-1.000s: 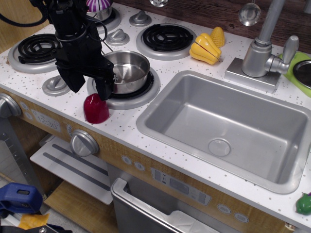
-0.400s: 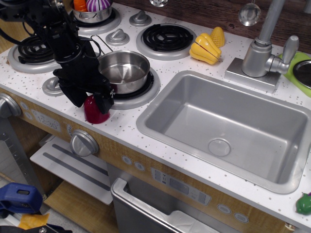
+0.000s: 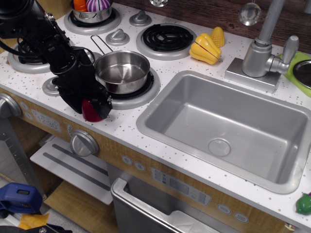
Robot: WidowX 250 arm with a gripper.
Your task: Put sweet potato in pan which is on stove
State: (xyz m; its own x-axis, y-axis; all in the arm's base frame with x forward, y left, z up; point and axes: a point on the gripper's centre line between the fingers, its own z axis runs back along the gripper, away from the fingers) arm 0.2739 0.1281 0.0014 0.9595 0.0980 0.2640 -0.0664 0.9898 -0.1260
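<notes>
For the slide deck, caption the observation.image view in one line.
Gripper lowered around the sweet potato on the stove edge, beside the empty pan.

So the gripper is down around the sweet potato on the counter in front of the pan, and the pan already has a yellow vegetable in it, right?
Not quite. The pan is empty; the yellow vegetable lies on the counter beside the sink. The gripper is indeed down around the sweet potato in front of the pan, as the observation.image view shows.
</notes>
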